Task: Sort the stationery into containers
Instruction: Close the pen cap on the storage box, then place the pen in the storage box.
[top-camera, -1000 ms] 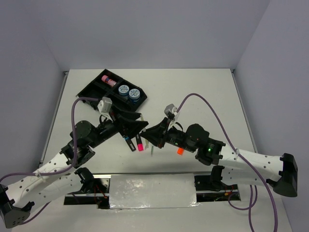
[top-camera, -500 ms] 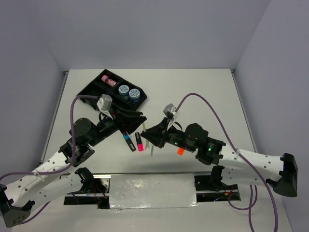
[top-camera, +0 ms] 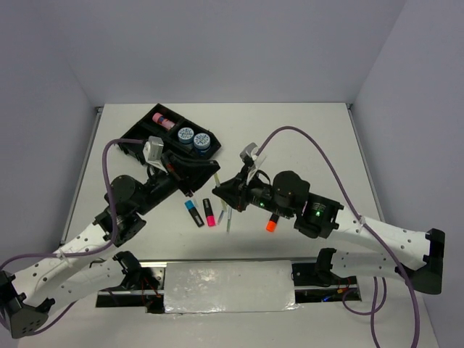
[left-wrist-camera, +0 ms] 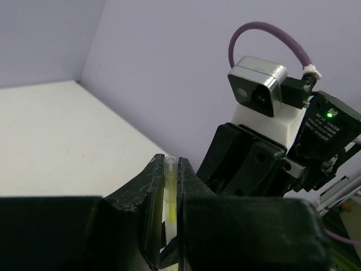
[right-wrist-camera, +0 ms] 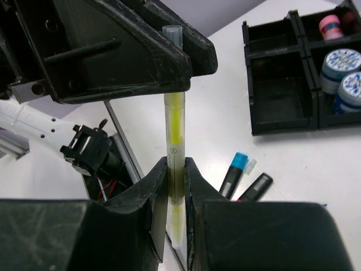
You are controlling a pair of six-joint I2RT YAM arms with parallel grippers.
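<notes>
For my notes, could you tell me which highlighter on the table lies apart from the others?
The orange highlighter, alone by the right arm; the blue highlighter and pink highlighter lie together.

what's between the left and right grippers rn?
A thin yellow pen, clamped by both the left gripper and right gripper; right wrist view shows it.

Bright, even light pours from overhead onto the white table [top-camera: 312,145]; shadows there are soft and faint. The shiny strip [top-camera: 228,286] at six o'clock glares mildly. Wrist views: near fingers [right-wrist-camera: 149,192] dark, slightly blurred.
</notes>
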